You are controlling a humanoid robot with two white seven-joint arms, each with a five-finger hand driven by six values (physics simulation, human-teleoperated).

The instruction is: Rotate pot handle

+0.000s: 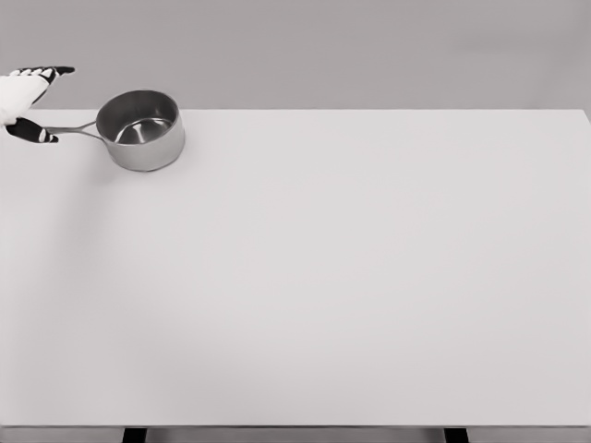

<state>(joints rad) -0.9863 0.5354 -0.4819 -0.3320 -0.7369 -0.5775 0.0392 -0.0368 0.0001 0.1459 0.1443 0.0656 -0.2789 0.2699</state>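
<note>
Left hand [28, 101] at the far-left edge, fingers spread around the pot [140, 129] handle [69, 130] (grip possibly not closed yet), placed to swing it round.

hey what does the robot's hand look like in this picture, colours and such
Only one hand shows, at the far left edge beside the pot handle. It is white with black fingertips, the fingers slim and tapered. No cables or markings are visible, and the arm itself lies outside the frame.
</note>
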